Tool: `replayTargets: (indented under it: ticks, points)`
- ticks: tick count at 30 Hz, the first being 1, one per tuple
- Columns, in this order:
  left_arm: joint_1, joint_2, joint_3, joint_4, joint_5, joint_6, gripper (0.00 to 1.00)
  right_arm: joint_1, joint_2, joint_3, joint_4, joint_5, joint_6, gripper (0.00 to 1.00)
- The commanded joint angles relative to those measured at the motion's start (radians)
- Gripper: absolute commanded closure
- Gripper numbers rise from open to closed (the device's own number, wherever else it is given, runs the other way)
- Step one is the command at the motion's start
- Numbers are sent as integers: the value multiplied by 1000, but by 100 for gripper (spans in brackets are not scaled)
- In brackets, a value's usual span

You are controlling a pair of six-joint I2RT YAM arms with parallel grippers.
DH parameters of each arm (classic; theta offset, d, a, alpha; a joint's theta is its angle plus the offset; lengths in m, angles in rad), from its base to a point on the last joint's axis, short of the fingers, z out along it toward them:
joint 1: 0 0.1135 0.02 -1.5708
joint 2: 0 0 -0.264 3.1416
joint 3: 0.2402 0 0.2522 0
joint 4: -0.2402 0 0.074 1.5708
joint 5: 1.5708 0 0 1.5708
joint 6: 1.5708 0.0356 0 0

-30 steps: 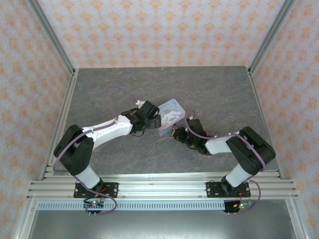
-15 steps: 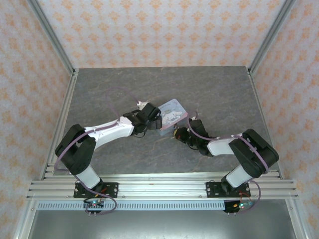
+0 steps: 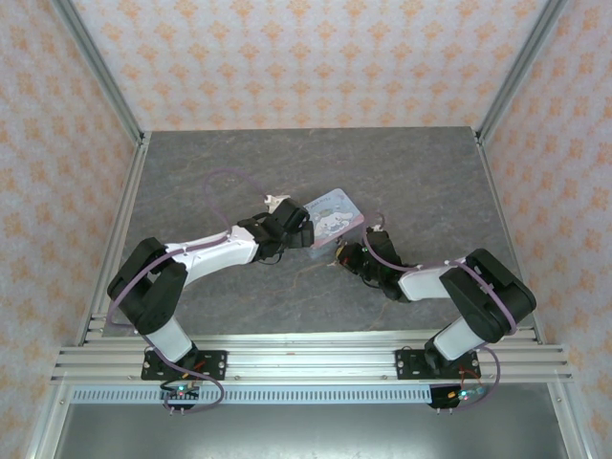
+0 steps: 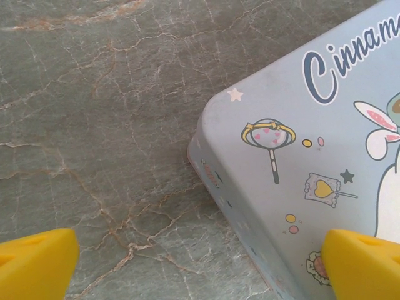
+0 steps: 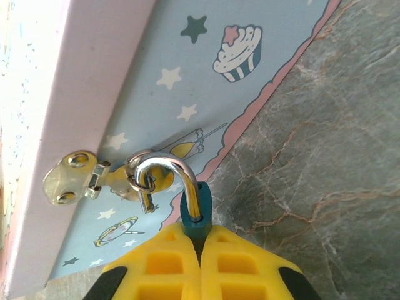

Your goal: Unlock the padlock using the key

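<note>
As the tin (image 3: 335, 212) has swivelled slightly on the worktop (image 3: 239, 172), the right fingers (image 5: 165, 265) stay clamped on the padlock (image 5: 195, 219) at its 5 o'clock edge. The shackle (image 5: 165, 164) looks sprung yet hooked in the hasp (image 5: 75, 178), so unhooking remains. The left fingers (image 4: 34, 265) stand wide at its 9 o'clock.

The tin (image 3: 337, 210) has turned a little and slid slightly toward the far right corner of the counter (image 3: 430, 172), so that its near corner now lies farther from the near edge than it did a second ago. The left pincer (image 3: 306, 232) has followed it a short way toward the right edge. The right pincer (image 3: 342, 254), clamped on the padlock (image 5: 195, 215), has its wrist drawn slightly closer to the near edge than before.
</note>
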Motion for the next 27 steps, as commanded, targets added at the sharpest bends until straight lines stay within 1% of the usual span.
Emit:
replayTargets:
  ticks: [1, 8, 17, 27]
  points:
    - [-11, 43, -42, -62, -8, -4, 0, -11, -14, -18, 38, 74, 37, 100]
    - [-10, 44, -50, -56, -1, -6, 0, -16, -7, -24, 73, 105, 67, 100]
    - [-10, 50, -55, -53, 0, -7, 0, -25, 41, -14, 144, 99, 102, 100]
    - [-10, 59, -51, -55, 2, -10, 0, -50, 55, -14, 157, 83, 100, 100]
